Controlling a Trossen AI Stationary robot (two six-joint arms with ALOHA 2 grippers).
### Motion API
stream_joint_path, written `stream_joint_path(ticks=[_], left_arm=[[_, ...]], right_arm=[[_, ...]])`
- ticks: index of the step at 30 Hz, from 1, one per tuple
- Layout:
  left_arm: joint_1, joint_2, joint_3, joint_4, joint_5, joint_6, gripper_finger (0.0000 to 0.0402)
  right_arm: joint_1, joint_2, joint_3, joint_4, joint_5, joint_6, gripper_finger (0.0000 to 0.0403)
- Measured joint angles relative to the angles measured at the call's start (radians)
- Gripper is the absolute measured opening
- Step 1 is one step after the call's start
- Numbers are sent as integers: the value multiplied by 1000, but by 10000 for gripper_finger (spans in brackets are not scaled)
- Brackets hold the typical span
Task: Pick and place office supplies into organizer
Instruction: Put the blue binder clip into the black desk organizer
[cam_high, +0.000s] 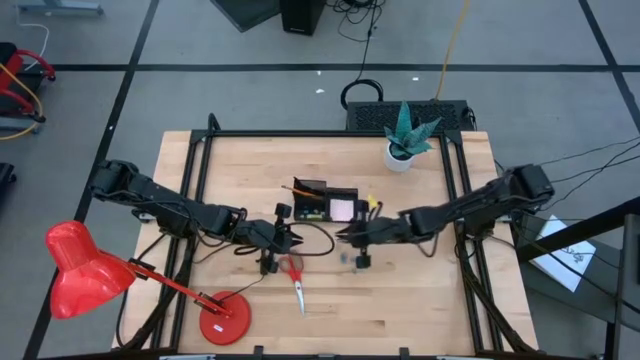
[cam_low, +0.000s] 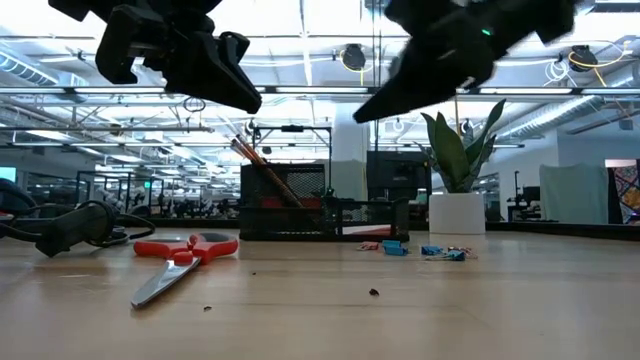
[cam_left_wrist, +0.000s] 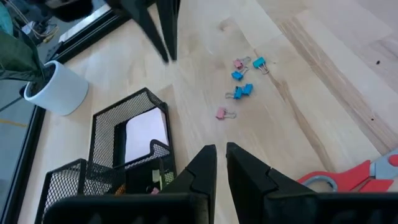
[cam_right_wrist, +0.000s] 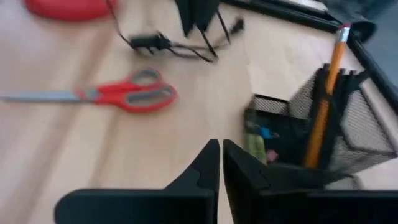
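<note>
The black mesh organizer (cam_high: 325, 203) stands mid-table, with an orange pencil (cam_right_wrist: 326, 93) upright in its tall compartment and a pale pad (cam_left_wrist: 146, 134) in the low one. Red-handled scissors (cam_high: 295, 275) lie flat on the table, near of the organizer. Small blue and pink clips (cam_left_wrist: 242, 81) lie scattered on the wood to the right of the scissors (cam_low: 185, 255). My left gripper (cam_high: 285, 238) hovers above the table just left of the organizer, slightly open and empty. My right gripper (cam_high: 345, 235) hovers near the organizer's near right corner, shut and also empty. Both grippers are well above the tabletop in the low view.
A red desk lamp (cam_high: 80, 270) with its round base (cam_high: 222, 322) occupies the near left corner. A black cable (cam_high: 315, 240) trails between the grippers. A white plant pot (cam_high: 400, 155) stands at the far right. Bare wood lies near of the clips (cam_low: 420, 250).
</note>
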Motion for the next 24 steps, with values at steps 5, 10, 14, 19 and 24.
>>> stream_joint_path(ticks=[5,10,14,19,24], left_arm=[[0,0,0,4,0,0,47],[0,0,0,5,0,0,47],[0,0,0,5,0,0,47],[0,0,0,5,0,1,47],[0,0,0,5,0,-2,47]], right_arm=[[-15,-41,-280,448,-167,53,3],[-32,-43,-431,682,-177,118,1],[-48,-43,-471,693,-185,120,2],[-57,-42,-504,687,-202,123,3],[-57,-41,-530,646,-369,139,3]])
